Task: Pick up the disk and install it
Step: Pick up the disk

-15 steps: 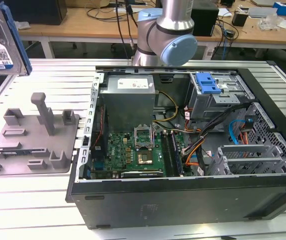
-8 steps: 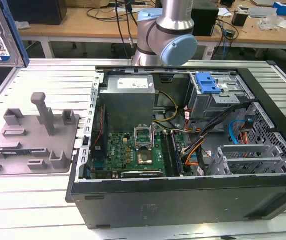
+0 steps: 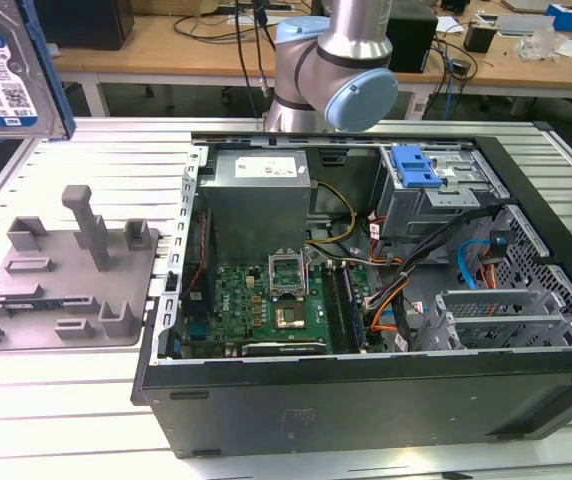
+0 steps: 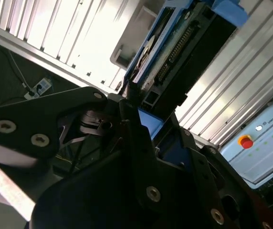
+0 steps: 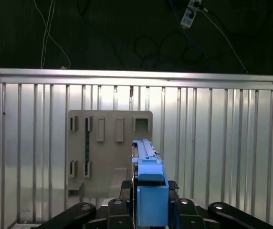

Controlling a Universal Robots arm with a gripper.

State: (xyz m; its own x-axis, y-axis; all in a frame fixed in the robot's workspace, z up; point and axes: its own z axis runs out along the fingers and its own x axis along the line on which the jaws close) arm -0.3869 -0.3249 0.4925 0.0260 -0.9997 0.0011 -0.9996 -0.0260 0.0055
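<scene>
Disk (image 3: pixel 1 75) sits nearest the lens in the exterior view, in the top corner on the exterior view's left, raised well above the surface (image 3: pixel 86 400). Silver metal body, white-and-blue label facing out, blue plastic bracket (image 3: pixel 54 70) down one edge. Below it is the grey plastic stand (image 3: pixel 66 270) with posts. An open black case (image 3: pixel 366 400) lies to the exterior view's right of the stand; inside are a green board (image 3: pixel 266 300) and a metal bay (image 3: pixel 406 215) topped by a blue tab. The disk is well apart from that bay, which lies toward the exterior view's right of it. The arm (image 3: pixel 336 60) rises behind the case.

Second wrist view: black pincer (image 4: pixel 143 112) is clamped on the disk (image 4: pixel 174 45) at its bracket end. The disk runs straight out from the fingers, long axis in line with the pincer, seen edge-on with the connector row showing. Ribbed aluminium surface (image 4: pixel 79 28) beyond.

First wrist view: pincer (image 5: pixel 150 186) is closed on the disk (image 5: pixel 143 152), which stands on edge, thin side to the camera. The stand (image 5: pixel 103 138) lies flat on the slatted surface (image 5: pixel 222 143), past the disk's tip. Judged: disk picked up, not yet in the case.
</scene>
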